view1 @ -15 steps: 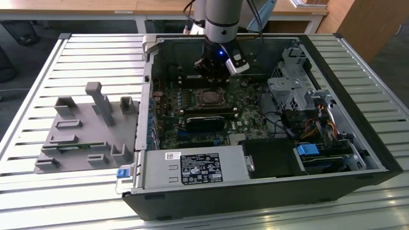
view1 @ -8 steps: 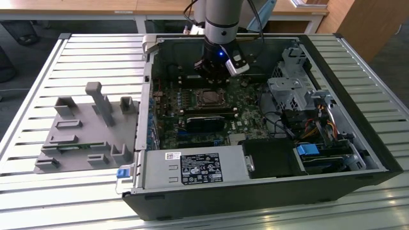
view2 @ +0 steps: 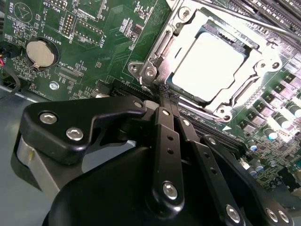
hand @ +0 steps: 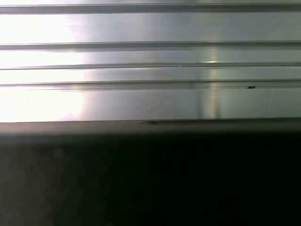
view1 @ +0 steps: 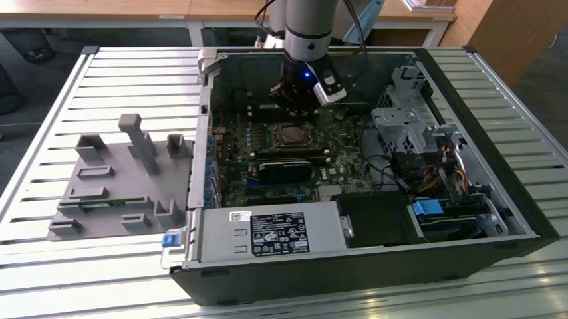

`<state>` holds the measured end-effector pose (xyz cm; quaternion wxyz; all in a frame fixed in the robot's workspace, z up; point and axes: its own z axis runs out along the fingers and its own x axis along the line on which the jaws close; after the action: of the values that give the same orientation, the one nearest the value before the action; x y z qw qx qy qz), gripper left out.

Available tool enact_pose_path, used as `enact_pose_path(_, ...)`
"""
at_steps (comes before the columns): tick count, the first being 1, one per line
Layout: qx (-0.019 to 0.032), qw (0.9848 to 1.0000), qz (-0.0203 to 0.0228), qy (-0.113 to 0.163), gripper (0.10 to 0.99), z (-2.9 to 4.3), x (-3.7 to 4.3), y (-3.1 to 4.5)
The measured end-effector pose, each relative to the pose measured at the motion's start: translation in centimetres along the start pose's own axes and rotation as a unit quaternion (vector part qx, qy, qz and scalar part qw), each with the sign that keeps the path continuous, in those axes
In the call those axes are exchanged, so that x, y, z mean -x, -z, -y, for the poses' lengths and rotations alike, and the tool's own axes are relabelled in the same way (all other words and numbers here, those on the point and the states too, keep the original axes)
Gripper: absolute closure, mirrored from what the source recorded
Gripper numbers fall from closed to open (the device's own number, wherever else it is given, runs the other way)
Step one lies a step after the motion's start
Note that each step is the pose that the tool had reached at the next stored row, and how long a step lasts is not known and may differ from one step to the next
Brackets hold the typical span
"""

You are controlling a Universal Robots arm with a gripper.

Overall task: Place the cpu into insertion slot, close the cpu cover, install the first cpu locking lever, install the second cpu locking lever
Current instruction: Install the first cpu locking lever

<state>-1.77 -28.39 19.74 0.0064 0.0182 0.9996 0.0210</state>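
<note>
From the exterior view I see my arm reaching down into the open black computer case (view1: 373,266), which lies on the slatted aluminium bench (view1: 53,266), with the black gripper (view1: 297,106) hanging just above the square silver-rimmed insertion slot (view1: 291,135) on the green circuit board (view1: 233,146). The second wrist view gives me the detail: the flat silver-grey square cpu (view2: 207,66) sits in the slot, framed by the thin silver metal cpu cover (view2: 162,44). My gripper's black fingers (view2: 165,101) are pressed together, tips at the cover's near edge; I cannot tell whether they pinch anything. A grey plastic fixture (view1: 120,179) stands beside the case.
</note>
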Motion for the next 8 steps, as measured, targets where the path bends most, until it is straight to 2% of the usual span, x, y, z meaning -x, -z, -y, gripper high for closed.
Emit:
enact_pose_path(6,-0.0002,1.0,-0.0001,0.0,0.98,-0.04,0.01,1.19)
enact_pose_path(8,-0.0006,1.0,-0.0001,0.0,0.98,-0.05,0.02,1.24)
